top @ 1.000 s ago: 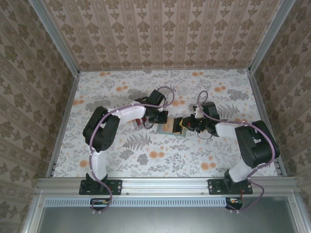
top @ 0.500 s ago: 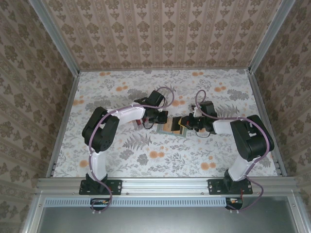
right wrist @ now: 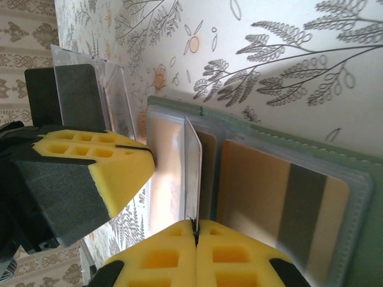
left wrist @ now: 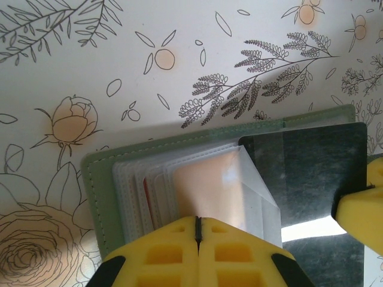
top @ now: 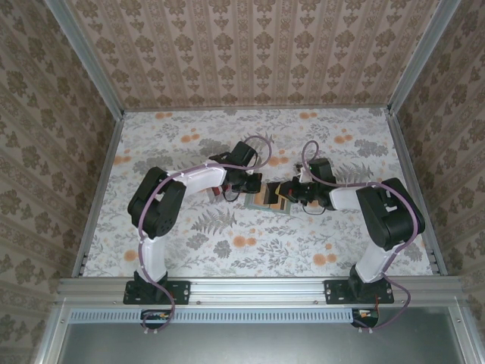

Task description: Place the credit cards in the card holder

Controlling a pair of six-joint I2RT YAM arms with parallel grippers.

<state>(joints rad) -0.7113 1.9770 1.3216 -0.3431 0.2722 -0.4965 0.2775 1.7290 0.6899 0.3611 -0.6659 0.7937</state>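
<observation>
- Left gripper point(left wrist: 197, 230): yellow fingertips pressed together, clenched on the edge of a clear sleeve point(left wrist: 254, 197) that stands up off the stack inside the card holder point(left wrist: 96, 191).
- Right gripper point(right wrist: 194, 232): fingertips closed, grasping a credit card point(right wrist: 192, 167) by one edge. Seen edge-on from the right wrist as a thin pale line; from the left wrist, dark-faced with a pale band.
- Open card holder: grey-green case lying flat on the floral table point(top: 189, 243), at mid-table between the two grippers, with its pale sleeves fanned across the inner face.
- Position of the held credit card: upright over the open face of the card holder, among the sleeves and just beside the pinched one. Whether already inside a pocket, not discernible.
- Stored card point(right wrist: 281, 203): tan-orange with a dark stripe, lying flat inside a sleeve on the half nearer the right gripper.
- Tan-orange face point(left wrist: 209, 185) visible through the sleeves just ahead of the left fingertips, with a red sliver at its side.
</observation>
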